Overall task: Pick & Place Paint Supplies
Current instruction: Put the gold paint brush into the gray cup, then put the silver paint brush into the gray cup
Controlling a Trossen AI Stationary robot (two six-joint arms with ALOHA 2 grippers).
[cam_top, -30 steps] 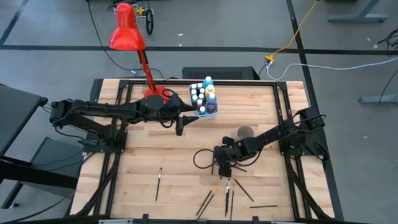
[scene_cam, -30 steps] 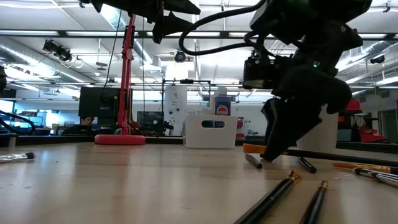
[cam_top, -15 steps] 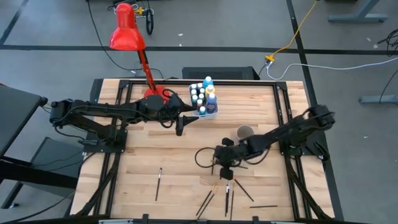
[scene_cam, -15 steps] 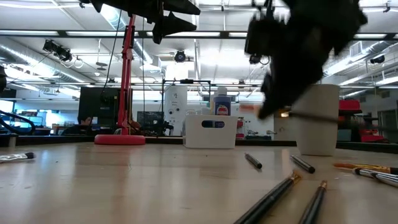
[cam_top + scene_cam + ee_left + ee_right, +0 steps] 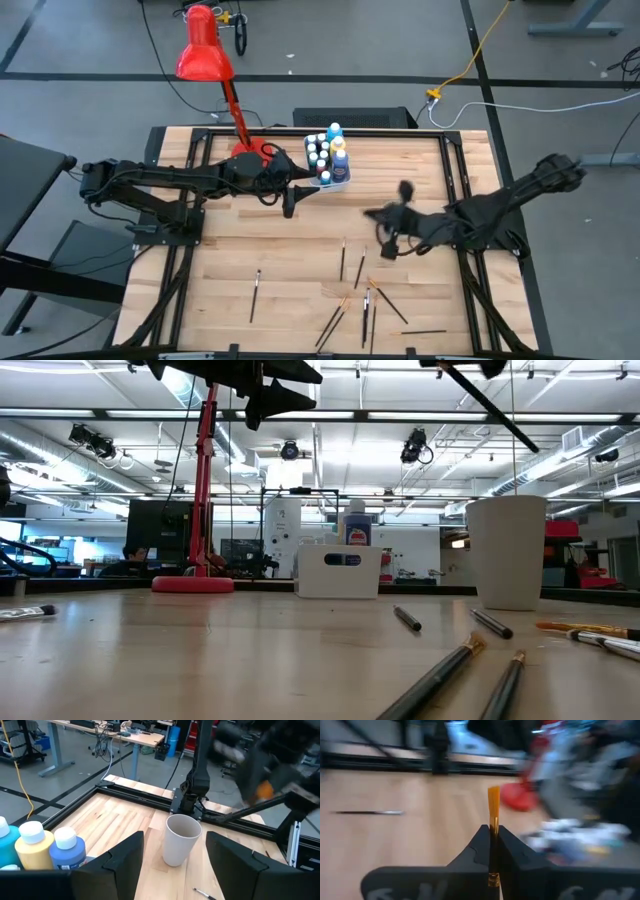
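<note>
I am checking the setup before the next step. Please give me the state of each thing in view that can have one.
Right tool: shut on a thin orange-bristled paintbrush, raised above the table.
Left tool: open, empty, hanging near the white rectangular tub.
White paper cup: upright, looks empty.
White-capped paint bottles: upright in the tub, capped.
Loose dark-handled paintbrushes: lying flat on the wooden table.
Red desk lamp: standing; lit or not, cannot tell.
</note>
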